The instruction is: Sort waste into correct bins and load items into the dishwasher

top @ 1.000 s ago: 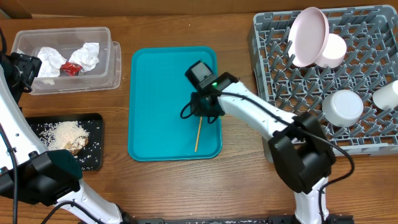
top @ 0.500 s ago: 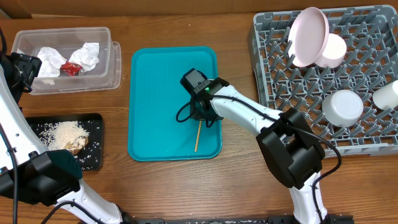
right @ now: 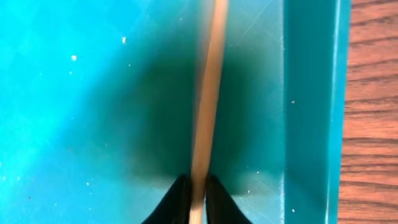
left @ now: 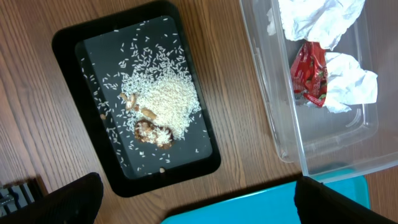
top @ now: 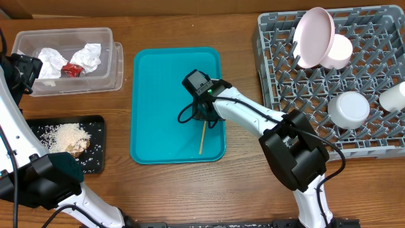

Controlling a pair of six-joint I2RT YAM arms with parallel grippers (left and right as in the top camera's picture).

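the overhead view is bright and evenly lit from above; shadows beside the teal tray (top: pixel 164 107) and the dish rack (top: pixel 278 82) are thin and soft, and nothing looks blown out. the left wrist view is sharp across the black tray (left: pixel 93 53), with pale glare streaks on the wall of the clear tub (left: pixel 273 118). there the left gripper (left: pixel 198 208) shows only as dark, soft-edged fingers (left: pixel 68 199) in the bottom corners. the right wrist view is dimmer. a broad dark shadow pools on the teal around the wooden stick (right: pixel 208 93), which looks smeared and out of focus, and the tips of the right gripper (right: pixel 194 199) are black silhouettes.
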